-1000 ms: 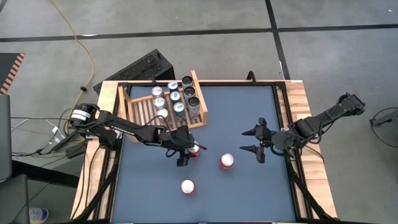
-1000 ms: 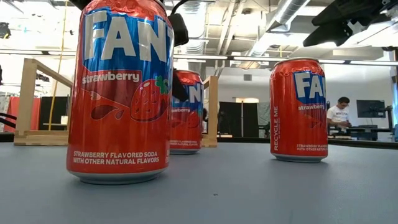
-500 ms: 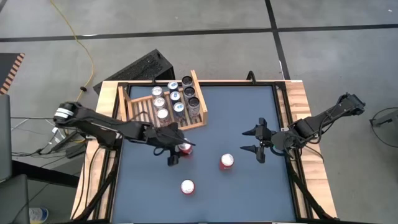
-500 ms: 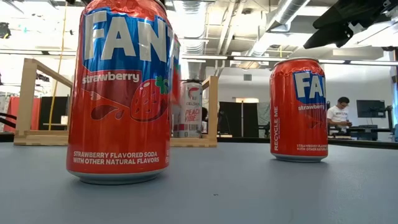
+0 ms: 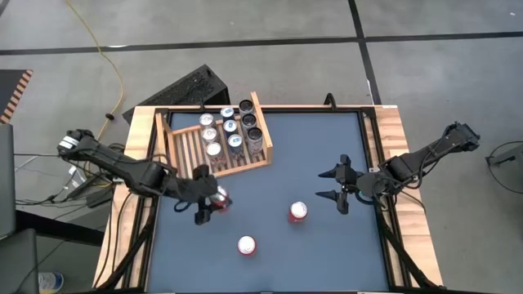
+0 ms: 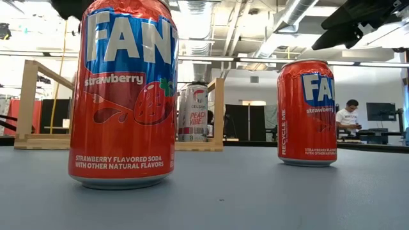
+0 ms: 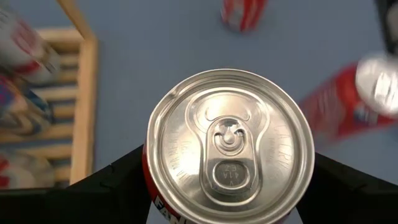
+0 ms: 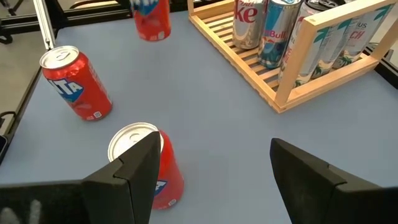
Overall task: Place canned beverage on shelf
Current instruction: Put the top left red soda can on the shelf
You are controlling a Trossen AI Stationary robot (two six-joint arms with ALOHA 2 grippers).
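Observation:
My left gripper (image 5: 208,204) is shut on a red strawberry soda can (image 5: 219,200) over the table's left half, just near of the light-wood slatted shelf (image 5: 186,147). The shelf holds several cans at its right end. The held can also shows in the right wrist view (image 8: 151,18). Two more red cans stand upright on their bases on the table, one in the middle (image 5: 298,212) and one nearer the front (image 5: 246,244). My right gripper (image 5: 320,184) is open and empty at the table's right side. My left gripper pinches the can's side wall just under the top rim (image 7: 149,171) between its two fingers (image 7: 115,183), one on each side. The can is upright with its silver lid (image 7: 230,146) up. The can's base is hidden by the can itself.
A black ridged box (image 5: 184,88) sits on the floor beyond the table's far left corner. The shelf's left slats (image 5: 184,145) are bare. Open table surface lies between the cans and the right gripper. People and desks show in the room beyond the table (image 6: 348,115).
My left gripper has carried the red can toward the table's left edge, from near the shelf's near right corner to a spot in front of the shelf's left half. The can has stayed upright. In the low view it has left the place beside the front can.

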